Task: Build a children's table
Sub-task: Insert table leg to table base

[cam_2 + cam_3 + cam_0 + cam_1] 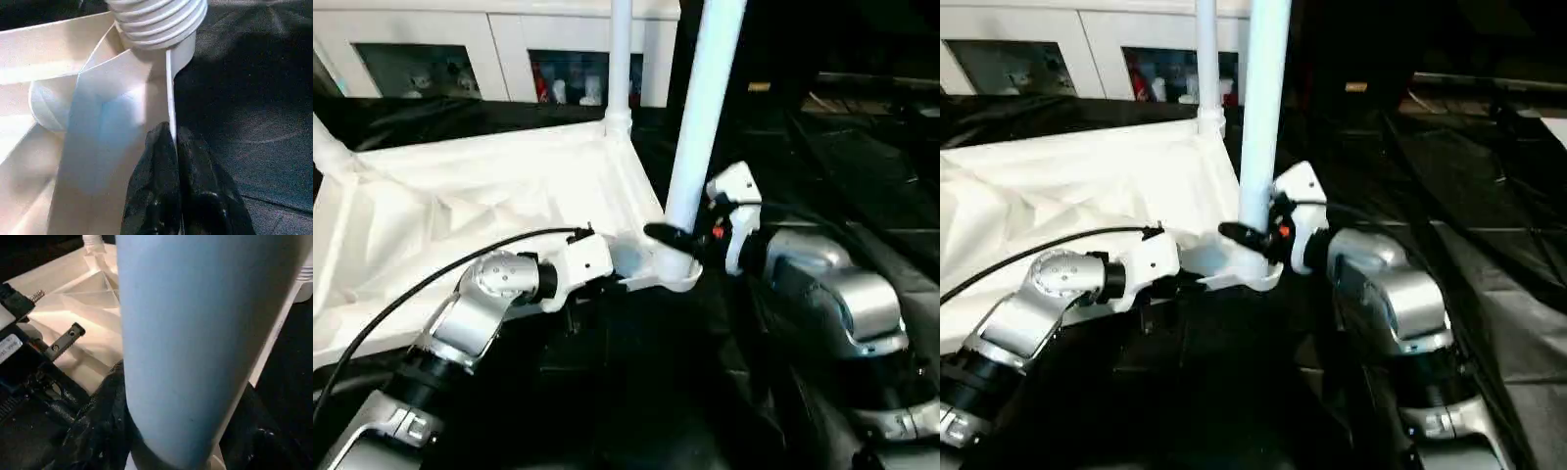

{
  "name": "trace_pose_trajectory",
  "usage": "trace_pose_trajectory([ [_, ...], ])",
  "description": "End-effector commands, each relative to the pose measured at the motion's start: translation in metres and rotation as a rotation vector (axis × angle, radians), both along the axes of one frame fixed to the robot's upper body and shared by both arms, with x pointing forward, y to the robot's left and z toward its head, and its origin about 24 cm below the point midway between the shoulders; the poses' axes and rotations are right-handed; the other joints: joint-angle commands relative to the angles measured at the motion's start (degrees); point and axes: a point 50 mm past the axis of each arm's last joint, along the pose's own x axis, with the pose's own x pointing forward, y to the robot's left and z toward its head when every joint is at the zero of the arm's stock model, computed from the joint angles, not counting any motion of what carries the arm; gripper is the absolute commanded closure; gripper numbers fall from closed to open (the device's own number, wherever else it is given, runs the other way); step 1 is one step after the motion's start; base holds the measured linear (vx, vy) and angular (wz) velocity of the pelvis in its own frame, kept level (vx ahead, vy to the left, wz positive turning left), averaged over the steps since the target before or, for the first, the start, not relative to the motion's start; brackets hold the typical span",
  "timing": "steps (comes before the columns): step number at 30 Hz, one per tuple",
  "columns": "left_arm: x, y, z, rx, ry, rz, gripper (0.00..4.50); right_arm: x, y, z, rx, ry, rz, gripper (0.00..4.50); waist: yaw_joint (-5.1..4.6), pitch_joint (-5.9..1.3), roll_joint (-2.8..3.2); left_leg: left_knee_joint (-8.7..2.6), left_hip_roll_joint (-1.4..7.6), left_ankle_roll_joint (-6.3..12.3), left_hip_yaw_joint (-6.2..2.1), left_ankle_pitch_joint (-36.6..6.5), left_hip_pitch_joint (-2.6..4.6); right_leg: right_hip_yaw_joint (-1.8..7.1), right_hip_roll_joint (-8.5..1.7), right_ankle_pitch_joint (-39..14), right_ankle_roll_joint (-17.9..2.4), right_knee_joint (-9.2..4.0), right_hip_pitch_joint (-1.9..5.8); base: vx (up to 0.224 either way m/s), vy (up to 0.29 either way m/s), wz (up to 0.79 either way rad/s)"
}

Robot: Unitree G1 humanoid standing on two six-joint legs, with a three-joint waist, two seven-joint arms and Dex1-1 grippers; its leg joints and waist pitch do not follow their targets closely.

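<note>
Left wrist view shows the left gripper (173, 142) pinched on the rim of the upturned tabletop (460, 206), beside the corner socket. The right gripper (690, 240) clamps the near leg (705, 108) standing there. A tilted leg could jam or lever the rim free.

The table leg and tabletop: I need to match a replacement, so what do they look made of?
The leg looks like smooth white plastic tube, evenly glossy, with moulded ridges at its foot. The tabletop seems the same white plastic: thin moulded ribs cross its underside. Painted metal cannot be ruled out for the leg.
</note>
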Motion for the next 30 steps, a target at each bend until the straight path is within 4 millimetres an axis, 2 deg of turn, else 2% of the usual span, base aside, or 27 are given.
trace_pose_trajectory([
  [1, -0.002, 0.013, -0.019, 0.084, 0.082, 0.066, 4.50, 0.002, -0.004, 0.003, -0.018, 0.004, 0.000, 2.66, -0.15, -2.62, -0.10, -4.45, 4.30, 2.59, -1.53, -3.83, 0.60, 3.50, -6.65, -6.54, -13.21, -4.51, 2.53, 0.000, 0.000, 0.00],
  [7, -0.002, 0.014, -0.015, 0.074, 0.077, 0.054, 4.50, 0.005, -0.011, 0.004, -0.022, 0.012, -0.017, 2.66, -0.13, -2.41, -0.06, -4.56, 4.33, 2.30, -1.57, -4.95, 0.62, 3.59, -6.73, -7.97, -13.29, -4.73, 2.50, 0.000, 0.000, 0.00],
  [10, -0.001, 0.015, -0.015, 0.081, 0.081, 0.046, 4.50, 0.006, -0.013, 0.001, -0.024, 0.025, -0.019, 2.66, -0.14, -2.43, 0.13, -4.59, 4.36, 2.11, -1.60, -4.90, 0.61, 3.59, -6.74, -7.77, -13.49, -4.70, 2.51, 0.000, 0.000, 0.00],
  [11, -0.001, 0.014, -0.013, 0.087, 0.082, 0.032, 4.50, 0.007, -0.015, -0.003, -0.017, 0.043, -0.026, 2.66, -0.07, -2.53, 0.43, -4.56, 4.36, 2.03, -1.63, -4.99, 0.66, 3.62, -6.83, -7.84, -13.70, -4.77, 2.51, 0.000, 0.000, 0.00],
  [13, -0.001, 0.014, -0.013, 0.094, 0.080, 0.023, 4.50, 0.008, -0.016, -0.006, -0.014, 0.049, -0.036, 2.66, -0.14, -2.48, 0.21, -4.58, 4.32, 1.95, -1.58, -5.27, 0.61, 3.61, -6.76, -7.93, -13.78, -4.83, 2.55, 0.000, 0.000, 0.00],
  [23, -0.001, 0.015, -0.012, 0.105, 0.083, 0.004, 4.50, 0.017, -0.013, -0.012, 0.055, 0.071, -0.046, 2.66, -0.15, -2.75, 0.21, -4.57, 4.38, 2.36, -1.51, -4.22, 0.51, 3.57, -6.86, -5.01, -14.88, -4.57, 2.76, 0.000, 0.000, 0.00],
  [25, 0.000, 0.015, -0.012, 0.106, 0.081, 0.004, 4.50, 0.018, -0.011, -0.014, 0.054, 0.078, -0.032, 2.66, -0.30, -2.68, 0.04, -4.62, 4.38, 2.37, -1.49, -4.93, 0.49, 3.54, -6.85, -6.83, -14.75, -4.77, 2.73, 0.000, 0.000, 0.00],
  [30, 0.000, 0.015, -0.012, 0.109, 0.079, 0.001, 4.50, 0.018, -0.011, -0.018, 0.079, 0.098, -0.030, 2.66, -0.26, -2.67, 0.06, -4.70, 4.45, 2.22, -1.51, -5.16, 0.55, 3.57, -6.88, -8.29, -14.29, -4.87, 2.65, 0.000, 0.000, 0.00],
])
